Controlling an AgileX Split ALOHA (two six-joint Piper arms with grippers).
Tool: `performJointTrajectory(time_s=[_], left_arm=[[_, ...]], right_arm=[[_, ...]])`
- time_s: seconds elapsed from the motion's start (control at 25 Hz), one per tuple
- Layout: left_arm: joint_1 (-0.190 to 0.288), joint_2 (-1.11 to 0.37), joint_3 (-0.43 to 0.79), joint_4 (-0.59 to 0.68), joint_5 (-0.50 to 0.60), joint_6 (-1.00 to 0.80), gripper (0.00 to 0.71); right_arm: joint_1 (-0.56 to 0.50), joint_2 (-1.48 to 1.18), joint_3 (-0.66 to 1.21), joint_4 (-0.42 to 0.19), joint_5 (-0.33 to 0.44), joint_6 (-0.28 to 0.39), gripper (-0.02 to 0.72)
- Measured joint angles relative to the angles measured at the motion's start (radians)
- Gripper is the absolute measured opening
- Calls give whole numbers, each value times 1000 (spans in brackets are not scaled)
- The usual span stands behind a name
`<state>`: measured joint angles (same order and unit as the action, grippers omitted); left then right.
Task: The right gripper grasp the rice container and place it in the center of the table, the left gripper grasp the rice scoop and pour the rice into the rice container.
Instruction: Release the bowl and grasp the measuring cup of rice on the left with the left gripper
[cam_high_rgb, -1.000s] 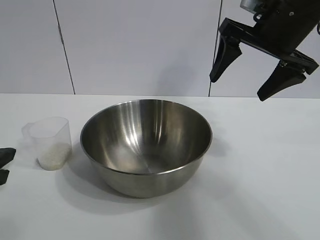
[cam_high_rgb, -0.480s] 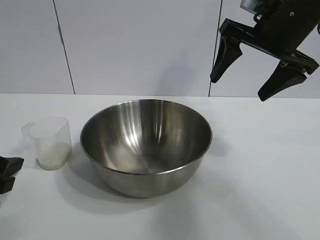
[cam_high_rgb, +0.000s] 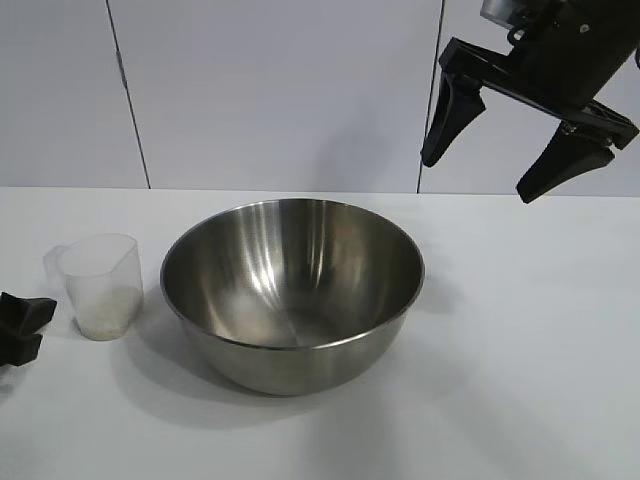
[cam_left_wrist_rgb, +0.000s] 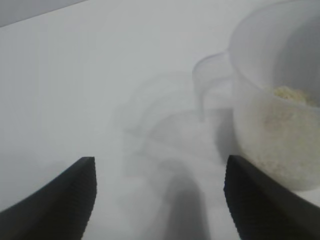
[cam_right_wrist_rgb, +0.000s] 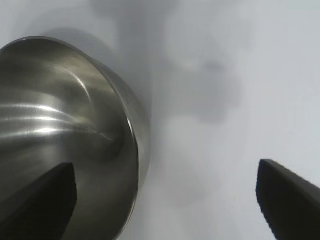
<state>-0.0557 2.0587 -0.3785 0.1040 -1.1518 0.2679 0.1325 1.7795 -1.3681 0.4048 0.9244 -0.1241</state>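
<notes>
Exterior view, shiny round steel rice container (cam_high_rgb: 292, 292); translucent plastic rice scoop (cam_high_rgb: 100, 285)

Setting. A pale grey panelled wall (cam_high_rgb: 270, 90) fills the background, divided by two thin dark vertical seams, one left of centre and one right of centre. A small fitting sits on the left seam. Lighting is soft and even, casting diffuse shadows on the white surface below.
</notes>
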Motion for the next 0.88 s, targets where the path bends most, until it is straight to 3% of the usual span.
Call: performJointTrajectory(time_s=[0.48, 0.88], left_arm=[[0, 3, -42, -11, 0, 0, 520], [0, 96, -93, 35, 0, -67, 520]], right_arm=[[0, 0, 0, -1, 3, 0, 677], [0, 0, 0, -1, 3, 0, 677]])
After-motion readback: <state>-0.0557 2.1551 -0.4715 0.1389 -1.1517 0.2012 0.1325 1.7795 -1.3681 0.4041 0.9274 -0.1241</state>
